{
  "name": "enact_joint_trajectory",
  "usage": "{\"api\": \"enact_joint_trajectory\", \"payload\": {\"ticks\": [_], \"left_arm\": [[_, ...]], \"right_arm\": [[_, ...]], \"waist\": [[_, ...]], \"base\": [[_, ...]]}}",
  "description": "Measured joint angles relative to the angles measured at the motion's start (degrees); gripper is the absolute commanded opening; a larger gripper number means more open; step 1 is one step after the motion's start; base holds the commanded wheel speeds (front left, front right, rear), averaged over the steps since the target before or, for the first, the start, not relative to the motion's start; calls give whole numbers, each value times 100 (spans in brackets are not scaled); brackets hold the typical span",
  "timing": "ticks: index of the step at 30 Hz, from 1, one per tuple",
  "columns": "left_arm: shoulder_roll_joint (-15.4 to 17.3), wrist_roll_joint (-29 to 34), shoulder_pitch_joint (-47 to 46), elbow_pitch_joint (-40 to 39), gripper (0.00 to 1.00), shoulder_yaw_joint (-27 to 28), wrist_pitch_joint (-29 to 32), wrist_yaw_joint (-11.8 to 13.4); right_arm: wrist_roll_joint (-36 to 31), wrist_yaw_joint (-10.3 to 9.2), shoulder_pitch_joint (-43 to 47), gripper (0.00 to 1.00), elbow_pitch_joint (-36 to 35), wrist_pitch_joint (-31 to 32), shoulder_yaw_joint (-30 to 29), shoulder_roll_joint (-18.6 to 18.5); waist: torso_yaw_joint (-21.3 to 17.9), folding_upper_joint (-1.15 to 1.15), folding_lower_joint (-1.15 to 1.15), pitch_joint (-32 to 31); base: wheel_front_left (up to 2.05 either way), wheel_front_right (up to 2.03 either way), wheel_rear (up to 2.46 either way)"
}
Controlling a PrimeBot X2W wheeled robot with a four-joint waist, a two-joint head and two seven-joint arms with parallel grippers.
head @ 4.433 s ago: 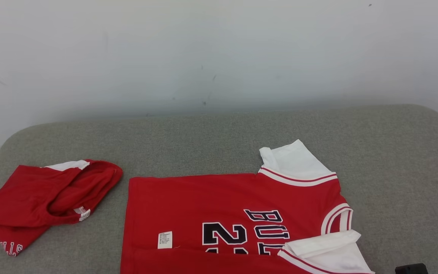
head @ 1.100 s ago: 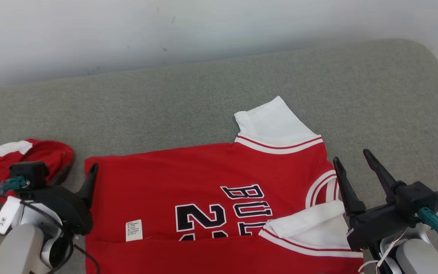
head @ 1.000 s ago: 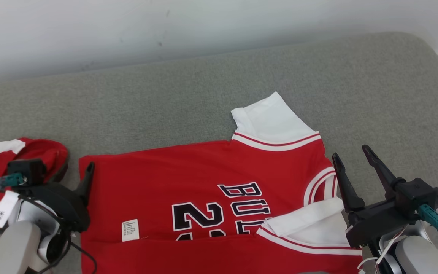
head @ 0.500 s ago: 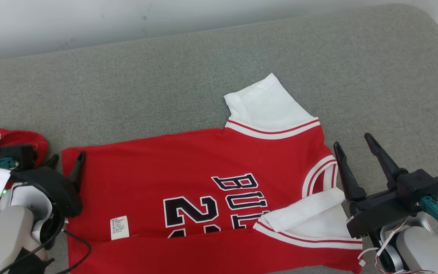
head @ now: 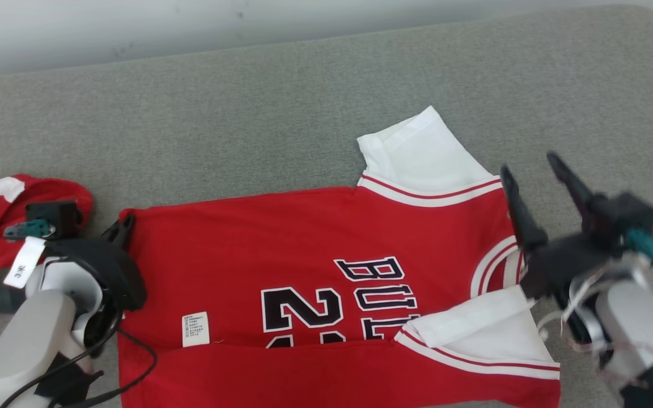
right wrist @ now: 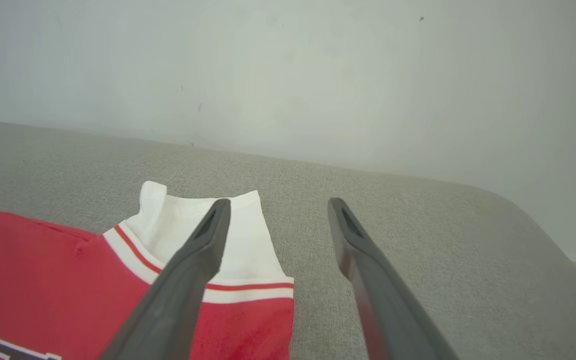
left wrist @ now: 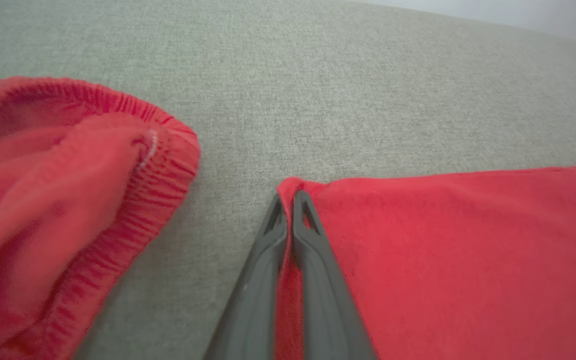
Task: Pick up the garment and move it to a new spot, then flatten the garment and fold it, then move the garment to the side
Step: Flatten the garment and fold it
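The gray padded top (head: 304, 85) is seen from above in the head view, which is aimed forward and down, and most of the red shirt (head: 315, 226) is taken in. The left wrist view is set low and very near, along the left pincer (left wrist: 288, 199), at the shirt's corner. That corner is shared with the head view. The right wrist view is held higher, along the right pincer (right wrist: 278, 202), and is aimed toward the wall (right wrist: 288, 75). Its white sleeve (right wrist: 168, 220) is shared with the head view.

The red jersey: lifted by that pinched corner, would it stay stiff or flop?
Probably flops: the jersey is thin cloth, bunched between the left gripper's shut jaws. Likely light, since it lies flat. Its folded-over sleeve may swing loose.
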Motion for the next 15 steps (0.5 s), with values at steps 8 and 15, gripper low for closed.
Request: {"api": "enact_joint_trajectory", "payload": {"ticks": [8, 15], "left_arm": [[-232, -60, -302, -187, 0, -392, -201, 0], [-301, -240, -530, -360, 0, -708, -353, 0]], "right_arm": [[108, 278, -1530, 100, 1168, 1011, 115, 31], [149, 427, -2446, 100, 2204, 1740, 328, 307]], "waist": [[271, 0, 0, 41], [548, -1, 0, 210]], "base": [[0, 0, 0], [0, 0, 0]]}}
